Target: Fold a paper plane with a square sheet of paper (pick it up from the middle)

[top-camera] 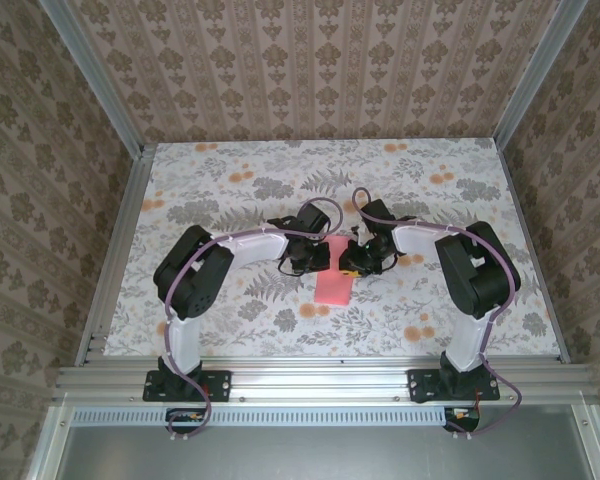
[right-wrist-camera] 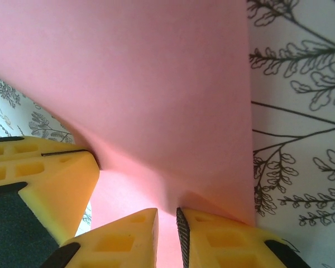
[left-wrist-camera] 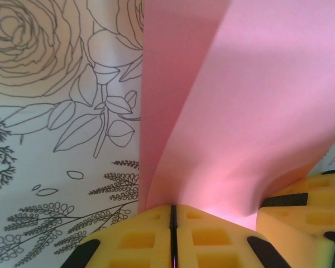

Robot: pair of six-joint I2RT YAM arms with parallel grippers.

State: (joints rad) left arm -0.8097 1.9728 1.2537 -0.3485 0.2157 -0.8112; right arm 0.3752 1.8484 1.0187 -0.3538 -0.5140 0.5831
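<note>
Floral worktop (top-camera: 220, 180), centre: pink paper (top-camera: 333, 287), folded, one flap raised. Left jaws shut on its edge, steadying the fold; right jaws slightly parted around another edge, likely to let go.

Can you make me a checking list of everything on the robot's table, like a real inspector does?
Surface: table covered with a flat flower-print cloth.
Job's things: pink paper, folded, in the middle of the table between the two grippers.
Clutter: nothing seen.
Grippers: left gripper shut on the paper's edge; right gripper has its jaws a little apart, with the paper in the gap.
Cables: purple cables run along both arms, away from the paper.
Surroundings: patterned walls on three sides; metal frame around the table.
</note>
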